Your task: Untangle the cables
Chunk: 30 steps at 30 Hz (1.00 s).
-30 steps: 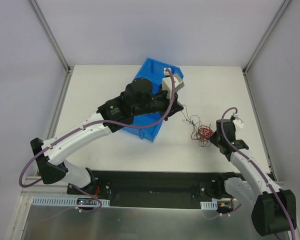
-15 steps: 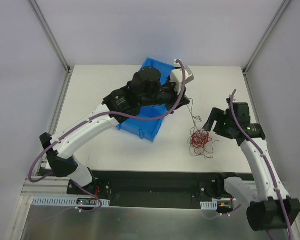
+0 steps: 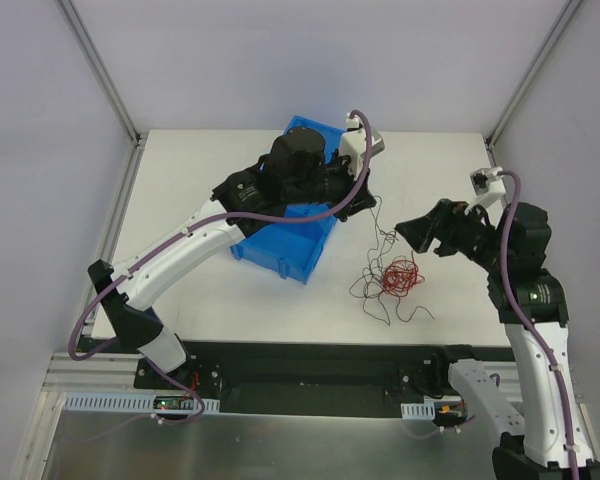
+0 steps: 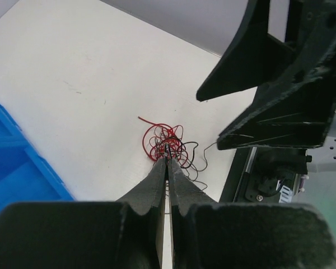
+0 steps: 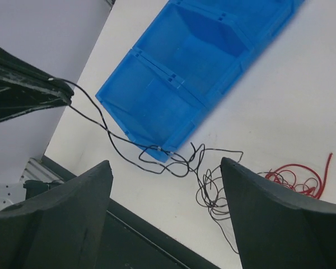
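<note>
Cables [image 3: 395,275]: red-and-black tangle on the white surface [image 3: 180,180], centre-right of the top view, right of the blue bin [image 3: 280,252]. Left jaws pinched shut on a black strand [image 5: 107,133] leading from the tangle. Right jaws spread wide, empty, just upper right of it.

the bin [image 3: 280,250] is solid bright blue, on a plain white table [image 3: 200,180]. right of the bin, the cables [image 3: 400,272] are a red knot ringed by thin black strands. both arms [image 3: 180,255] are white and black with purple hoses [image 3: 73,341]; the left gripper [image 4: 167,148] and right gripper [image 5: 166,163] are matte black. walls [image 3: 280,60] behind the bin are pale grey.
</note>
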Available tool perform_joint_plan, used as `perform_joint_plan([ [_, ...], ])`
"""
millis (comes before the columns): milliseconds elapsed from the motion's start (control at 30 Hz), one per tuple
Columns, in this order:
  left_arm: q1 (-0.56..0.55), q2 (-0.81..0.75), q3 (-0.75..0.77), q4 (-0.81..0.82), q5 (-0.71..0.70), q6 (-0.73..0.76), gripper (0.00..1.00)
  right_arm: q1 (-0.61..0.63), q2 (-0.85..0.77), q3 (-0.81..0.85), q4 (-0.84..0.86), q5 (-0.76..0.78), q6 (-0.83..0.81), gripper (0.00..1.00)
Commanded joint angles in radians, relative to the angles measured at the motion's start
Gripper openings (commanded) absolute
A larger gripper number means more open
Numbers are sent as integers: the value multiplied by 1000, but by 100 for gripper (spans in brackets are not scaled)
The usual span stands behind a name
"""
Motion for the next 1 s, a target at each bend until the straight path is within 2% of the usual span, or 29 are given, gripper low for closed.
perform_joint_plan([
  [0, 13, -9, 40, 39, 35, -28, 0, 48, 75, 10, 109, -5, 61, 79],
  [67, 16, -10, 38, 42, 41, -30, 0, 73, 81, 4, 123, 51, 65, 77],
  [300, 16, -20, 50, 46, 59, -25, 0, 146, 139, -60, 88, 43, 62, 68],
  [400, 16, -24, 86, 46, 81, -27, 0, 166, 117, -160, 95, 128, 76, 69],
  [500, 16, -26, 125, 46, 149, -33, 0, 166, 144, -221, 111, 310, 143, 69],
  [533, 16, -27, 135, 46, 180, -36, 0, 156, 174, -223, 97, 385, 179, 69],
  [633, 14, -43, 164, 43, 237, -48, 0, 93, 308, -202, 54, 418, 202, 68],
  [800, 16, -55, 257, 4, 231, -37, 0, 18, 460, -200, -4, 485, 156, 68],
  [967, 14, -23, 454, -52, 199, -34, 0, -50, 573, -275, -46, 565, 89, 70],
])
